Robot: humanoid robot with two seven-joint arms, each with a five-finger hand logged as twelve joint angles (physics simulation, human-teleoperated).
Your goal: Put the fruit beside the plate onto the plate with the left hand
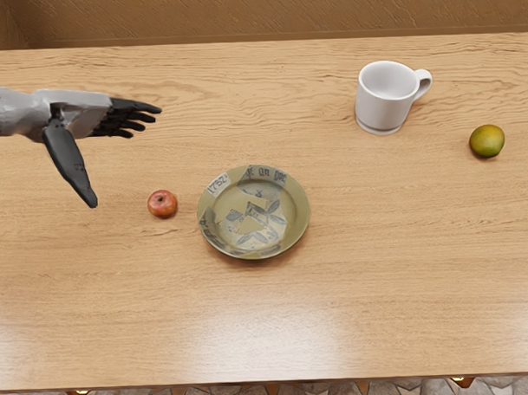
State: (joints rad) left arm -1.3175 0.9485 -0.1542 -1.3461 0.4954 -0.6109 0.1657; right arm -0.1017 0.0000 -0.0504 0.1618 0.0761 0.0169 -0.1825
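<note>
A small red apple [162, 203] lies on the table just left of an olive-green patterned plate [291, 227], a short gap between them. My left hand [114, 125] comes in from the left edge, above and left of the apple, well apart from it. Its dark fingers [131, 115] stretch out to the right and the thumb points down. The hand is open and holds nothing. The plate has nothing on it. The right arm is out of view.
A white mug [386, 96] stands at the back right. A green-yellow fruit [487, 141] lies near the right edge. The wooden table [268, 319] runs wide toward the front, with its back edge along the top.
</note>
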